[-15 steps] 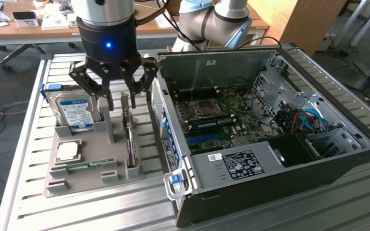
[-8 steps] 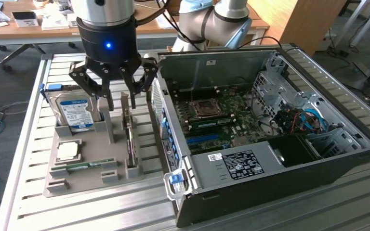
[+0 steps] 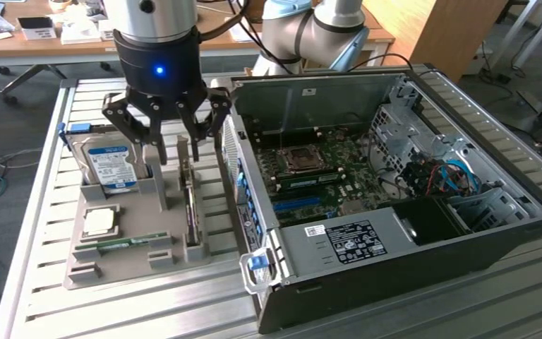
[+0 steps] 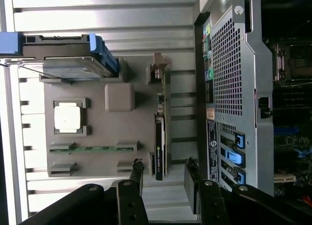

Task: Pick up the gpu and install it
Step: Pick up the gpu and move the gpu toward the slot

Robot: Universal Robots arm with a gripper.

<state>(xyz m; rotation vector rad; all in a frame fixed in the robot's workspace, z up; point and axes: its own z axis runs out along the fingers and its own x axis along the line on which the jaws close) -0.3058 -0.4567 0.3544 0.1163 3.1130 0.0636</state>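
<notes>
The gpu (image 3: 190, 201) stands on its long edge in a slot of the grey holder tray (image 3: 135, 265), left of the open computer case in the exterior view. From the wrist it is a thin dark strip with a green edge, the gpu (image 4: 160, 137). My gripper (image 3: 178, 150) hangs open well above the card, with nothing between its fingers. In the wrist view my gripper (image 4: 165, 178) has one black finger on either side of the line of the card, and the fingers (image 4: 138, 175) are apart from it.
The tray (image 4: 122, 132) also holds a hard drive (image 3: 111, 166) standing at its far end, a CPU (image 3: 99, 221) and a memory stick (image 3: 121, 244). The open computer case (image 3: 497, 226) with its motherboard (image 3: 323, 176) lies close beside the tray on the slatted metal table (image 3: 158, 311).
</notes>
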